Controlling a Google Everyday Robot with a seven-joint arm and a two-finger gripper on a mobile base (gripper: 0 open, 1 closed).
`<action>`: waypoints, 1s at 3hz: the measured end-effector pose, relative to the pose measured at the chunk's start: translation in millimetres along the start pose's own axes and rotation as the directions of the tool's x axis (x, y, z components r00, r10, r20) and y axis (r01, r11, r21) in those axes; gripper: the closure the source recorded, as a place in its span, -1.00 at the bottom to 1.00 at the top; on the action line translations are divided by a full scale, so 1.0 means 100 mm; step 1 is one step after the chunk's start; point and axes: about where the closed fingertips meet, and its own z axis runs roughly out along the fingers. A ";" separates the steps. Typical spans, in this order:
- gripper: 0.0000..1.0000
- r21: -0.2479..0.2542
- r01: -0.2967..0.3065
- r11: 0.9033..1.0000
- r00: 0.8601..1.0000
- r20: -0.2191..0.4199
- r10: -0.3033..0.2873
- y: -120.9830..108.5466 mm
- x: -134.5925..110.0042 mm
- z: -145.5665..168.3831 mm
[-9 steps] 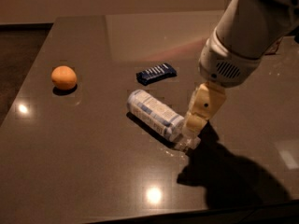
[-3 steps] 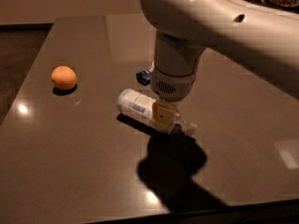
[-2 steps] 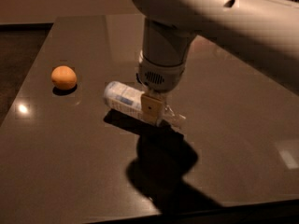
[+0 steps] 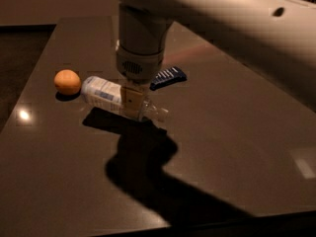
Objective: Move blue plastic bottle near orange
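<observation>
The blue plastic bottle [image 4: 102, 93] is a clear bottle with a white-and-blue label. It lies on its side, base toward the left and neck toward the right. My gripper [image 4: 131, 102] reaches down from the white arm and is shut on the bottle near its neck end, holding it just above the dark table [image 4: 232, 147]. The orange [image 4: 67, 82] sits on the table at the left, right beside the bottle's base with only a small gap. The far finger is hidden behind the bottle.
A small flat dark-blue packet [image 4: 168, 77] lies just behind and right of the gripper. The white arm [image 4: 222, 23] spans the upper right. The table's left edge runs close to the orange, and its front edge is near the bottom.
My gripper has carried the bottle to the left across the table, from the middle to right beside the orange. The orange and the packet have not moved.
</observation>
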 end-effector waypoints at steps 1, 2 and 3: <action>1.00 -0.026 0.027 0.999 0.999 -0.022 -0.028 -0.02 -0.17 0.15; 0.94 -0.059 0.051 0.997 0.998 -0.046 -0.053 0.00 -0.32 0.30; 0.48 -0.073 0.061 0.995 0.997 -0.050 -0.064 0.00 -0.44 0.35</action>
